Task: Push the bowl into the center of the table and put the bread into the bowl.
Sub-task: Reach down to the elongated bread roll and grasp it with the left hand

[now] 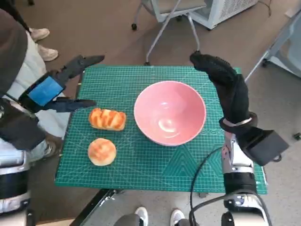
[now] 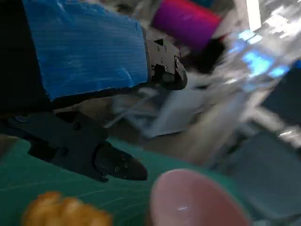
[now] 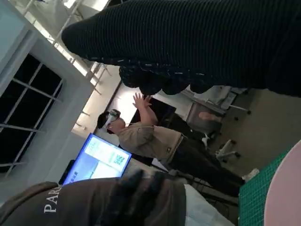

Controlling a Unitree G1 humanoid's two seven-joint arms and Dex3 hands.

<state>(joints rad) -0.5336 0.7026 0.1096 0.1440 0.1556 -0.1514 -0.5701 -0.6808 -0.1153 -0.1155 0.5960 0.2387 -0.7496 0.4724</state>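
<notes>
Behind table [image 1: 141,165], person [image 3: 155,141], wrist-view mostly.

Head view steep overhead — wrists close, share bowl [image 1: 170,113].

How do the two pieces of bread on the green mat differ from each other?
The long bread is stretched and ridged, with dark stripes; the round bread is a scored dome with paler sides. The long bread lies nearer the pink bowl and the left hand; the round bread lies nearer the robot. Both rest on the mat, outside the bowl.
</notes>
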